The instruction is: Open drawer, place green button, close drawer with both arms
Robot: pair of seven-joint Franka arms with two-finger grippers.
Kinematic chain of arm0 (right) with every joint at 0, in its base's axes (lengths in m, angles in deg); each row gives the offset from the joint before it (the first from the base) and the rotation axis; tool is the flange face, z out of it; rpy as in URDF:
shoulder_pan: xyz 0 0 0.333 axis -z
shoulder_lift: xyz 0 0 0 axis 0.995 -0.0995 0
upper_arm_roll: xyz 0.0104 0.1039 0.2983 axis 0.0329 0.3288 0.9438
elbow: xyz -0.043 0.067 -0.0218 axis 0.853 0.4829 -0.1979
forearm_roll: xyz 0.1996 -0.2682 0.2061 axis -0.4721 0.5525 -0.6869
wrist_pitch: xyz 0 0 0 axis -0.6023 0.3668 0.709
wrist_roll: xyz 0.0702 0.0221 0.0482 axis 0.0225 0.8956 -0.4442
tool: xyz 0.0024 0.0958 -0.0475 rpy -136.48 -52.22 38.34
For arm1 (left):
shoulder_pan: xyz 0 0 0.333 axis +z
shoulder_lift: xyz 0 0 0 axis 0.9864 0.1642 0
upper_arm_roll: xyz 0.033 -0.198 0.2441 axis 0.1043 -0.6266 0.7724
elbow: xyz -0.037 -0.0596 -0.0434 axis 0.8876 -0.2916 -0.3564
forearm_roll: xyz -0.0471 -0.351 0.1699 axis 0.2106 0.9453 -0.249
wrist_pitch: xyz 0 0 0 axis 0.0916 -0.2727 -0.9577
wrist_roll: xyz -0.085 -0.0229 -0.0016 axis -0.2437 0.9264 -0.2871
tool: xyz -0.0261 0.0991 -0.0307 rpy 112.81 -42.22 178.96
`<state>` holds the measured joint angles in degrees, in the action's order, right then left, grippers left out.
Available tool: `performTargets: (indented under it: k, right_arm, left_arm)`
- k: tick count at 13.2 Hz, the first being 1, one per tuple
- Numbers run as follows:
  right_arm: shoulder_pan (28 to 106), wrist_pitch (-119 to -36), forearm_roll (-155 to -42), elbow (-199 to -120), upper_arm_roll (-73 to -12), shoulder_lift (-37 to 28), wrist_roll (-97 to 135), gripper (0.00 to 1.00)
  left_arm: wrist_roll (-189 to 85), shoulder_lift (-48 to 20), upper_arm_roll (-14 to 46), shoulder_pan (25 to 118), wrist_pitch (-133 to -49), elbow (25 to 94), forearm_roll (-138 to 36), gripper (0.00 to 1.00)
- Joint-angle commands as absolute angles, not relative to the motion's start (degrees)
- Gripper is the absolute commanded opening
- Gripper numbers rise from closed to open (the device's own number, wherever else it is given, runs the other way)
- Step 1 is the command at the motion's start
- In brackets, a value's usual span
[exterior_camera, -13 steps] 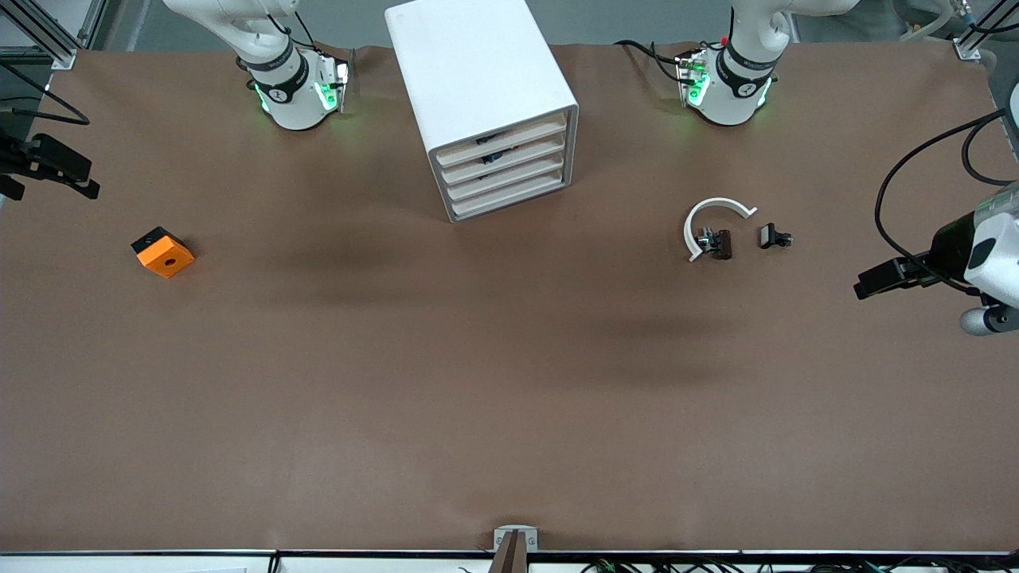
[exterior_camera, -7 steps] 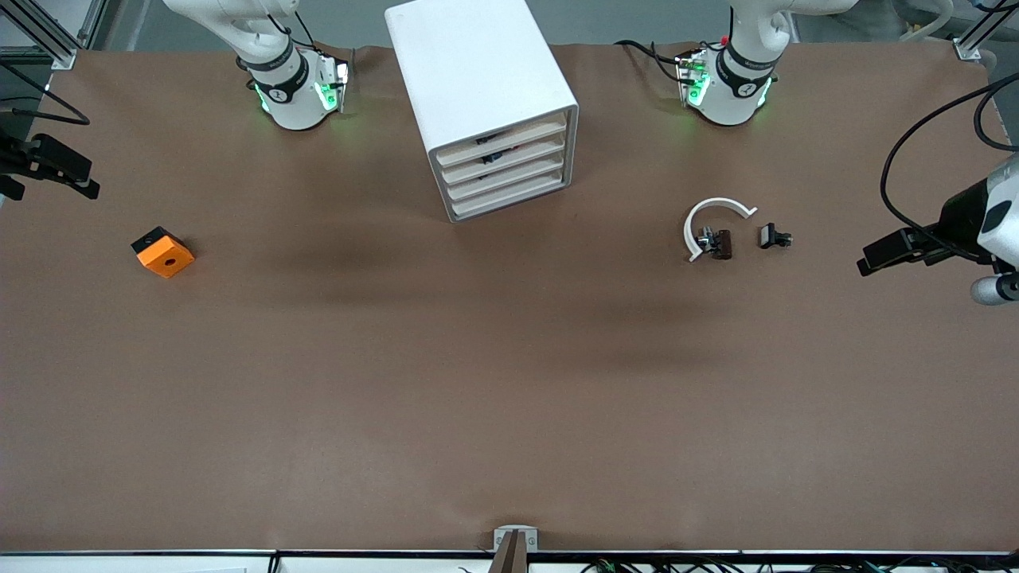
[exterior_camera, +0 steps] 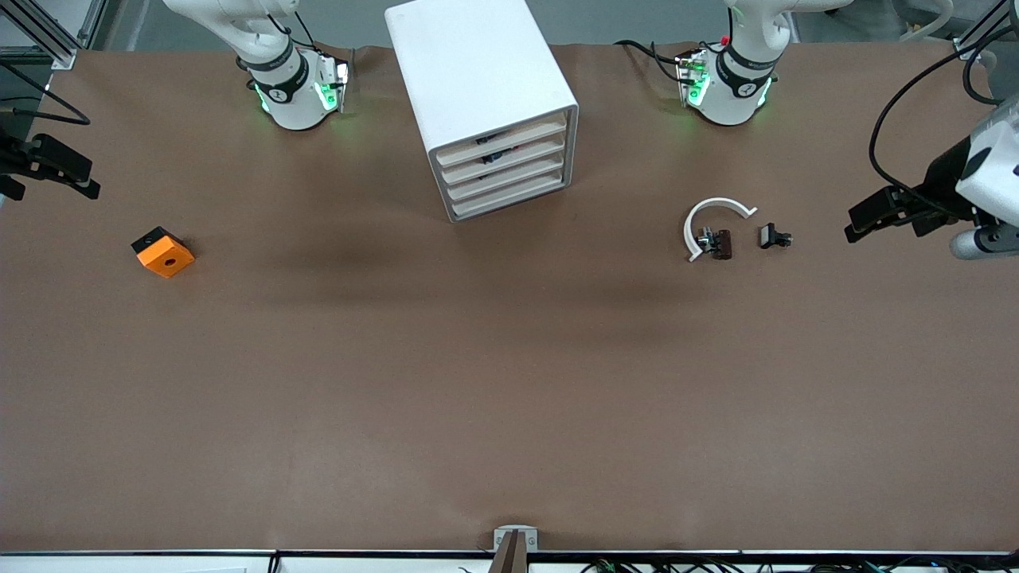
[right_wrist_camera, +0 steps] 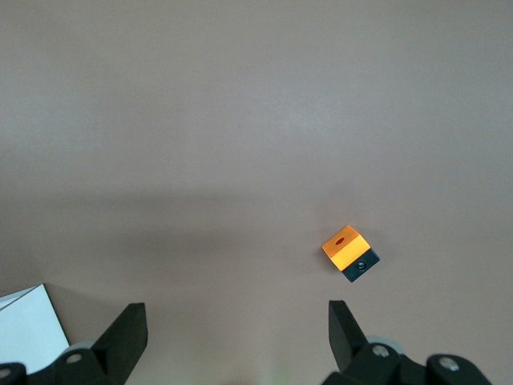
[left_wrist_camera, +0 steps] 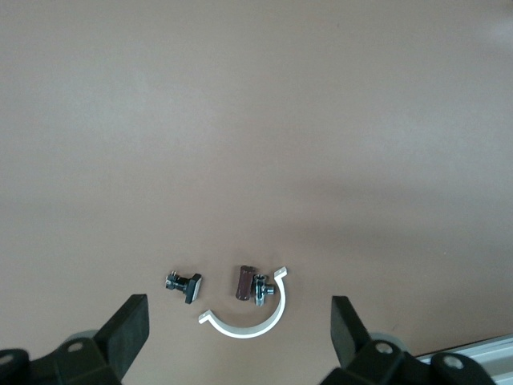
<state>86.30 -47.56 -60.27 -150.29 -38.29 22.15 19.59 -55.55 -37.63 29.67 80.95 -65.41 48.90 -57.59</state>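
I cannot pick out the button in any view. The only hints are a few small dark things at the top two drawers of the white drawer cabinet (exterior_camera: 478,79), and they are too small to name. The cabinet stands on the table (exterior_camera: 509,398) between the two arm bases, with its four drawer fronts turned toward the front camera and angled a little toward the left arm's end; all four fronts sit level with one another.

Toward the left arm's end, nearer to the front camera than the cabinet, lies a white C-shaped ring (exterior_camera: 714,208); a dark brown clip (exterior_camera: 721,243) with a bit of bright metal rests in the ring's opening, touching or almost touching it. A smaller black part (exterior_camera: 774,236) lies just beside them, apart from the ring, closer to the table's end.

An orange cube (exterior_camera: 163,255) with a round hole on top and a black side lies alone, well apart from everything else, toward the right arm's end.

The left gripper (exterior_camera: 856,227) hangs over the table's left-arm end, high above the tabletop; its jaws are spread wide and grip nothing, and its wrist view looks down on the ring, the clip and the black part. The right gripper (right_wrist_camera: 236,317) hangs over the right-arm end of the table, high above the tabletop; its jaws are likewise spread wide with nothing in them, and a corner of the cabinet shows at the edge of its wrist view.
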Motion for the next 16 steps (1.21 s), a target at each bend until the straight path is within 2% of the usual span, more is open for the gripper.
performTargets:
  k: [1, 9, 16]
  right_arm:
    - [86.3, -47.3, -60.1, -149.2, -38.0, 21.7, 19.1, 1.0]
    - [86.3, -47.6, -60.1, -149.2, -38.0, 21.7, 19.1, 1.0]
    - [86.4, -47.7, -60.1, -149.2, -38.0, 21.7, 19.1, 1.0]
  left_arm:
    - [-54.3, -42.4, 26.1, 84.1, -65.6, 53.4, -60.0, 1.0]
    - [-53.6, -47.8, 25.0, 84.4, -65.6, 58.1, -60.5, 1.0]
    - [-53.7, -48.4, 23.6, 84.4, -66.3, 59.1, -60.6, 1.0]
